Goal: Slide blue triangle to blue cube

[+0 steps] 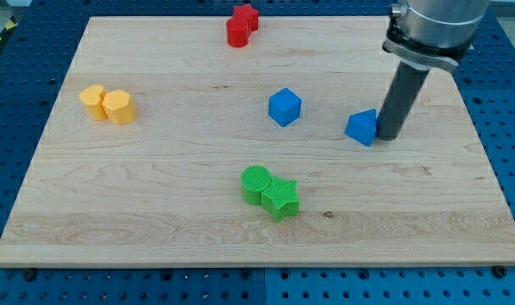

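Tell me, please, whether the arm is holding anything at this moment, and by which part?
Nothing is held. My tip stands against the blue triangle's right side.

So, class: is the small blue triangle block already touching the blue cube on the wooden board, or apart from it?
Apart. The blue triangle block sits to the view's right of the blue cube, bare wood between them; my tip is against the triangle's right side.

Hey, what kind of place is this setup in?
Probably a robotics lab bench: a wooden board of small coloured blocks on a blue perforated table, with my tip beside the blue triangle.
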Robot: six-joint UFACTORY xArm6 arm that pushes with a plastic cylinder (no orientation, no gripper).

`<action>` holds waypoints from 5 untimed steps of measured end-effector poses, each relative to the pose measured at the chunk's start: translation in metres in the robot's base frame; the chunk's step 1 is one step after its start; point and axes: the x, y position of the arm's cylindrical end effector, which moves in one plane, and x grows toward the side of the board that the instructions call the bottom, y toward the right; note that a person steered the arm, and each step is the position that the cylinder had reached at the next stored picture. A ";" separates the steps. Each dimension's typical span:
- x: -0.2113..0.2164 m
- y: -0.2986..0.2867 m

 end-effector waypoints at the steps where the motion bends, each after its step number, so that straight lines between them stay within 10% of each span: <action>1: -0.010 -0.020; 5: -0.037 -0.090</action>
